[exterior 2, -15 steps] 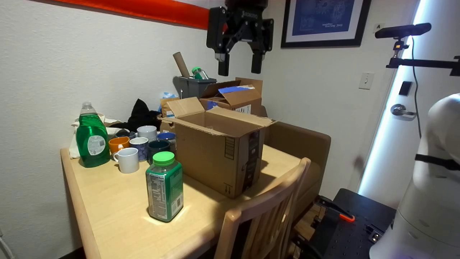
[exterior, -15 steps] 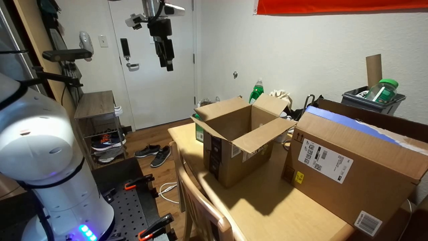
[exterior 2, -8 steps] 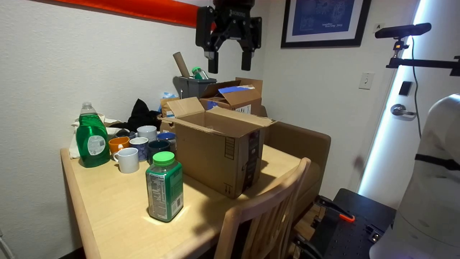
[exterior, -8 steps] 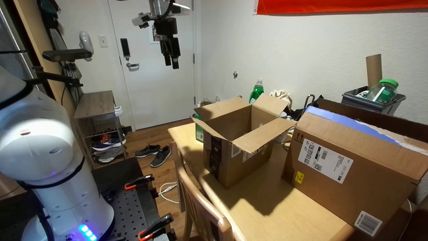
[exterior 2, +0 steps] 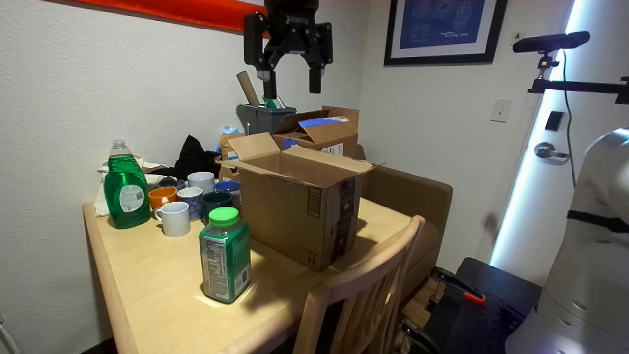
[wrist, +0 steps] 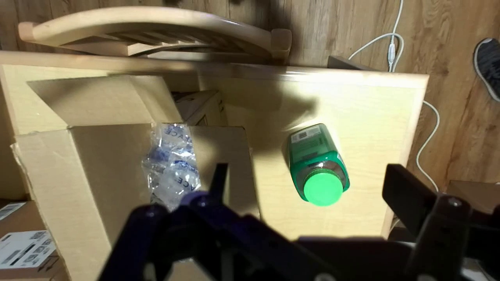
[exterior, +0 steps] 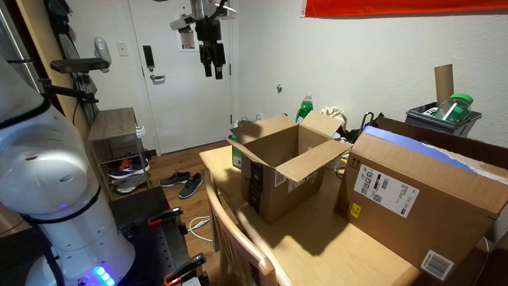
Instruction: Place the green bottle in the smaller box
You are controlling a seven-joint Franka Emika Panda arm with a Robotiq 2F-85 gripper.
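Green bottle [exterior 2: 225,263] stands beside the smaller box [exterior 2: 282,211] (clear plastic [wrist: 174,168] inside), gripper [exterior 2: 292,89] spread wide

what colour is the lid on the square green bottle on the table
Bright green. The lid shows best in the wrist view, seen from above.

Home: shoe rack [exterior: 112,124] near door [exterior: 194,107]
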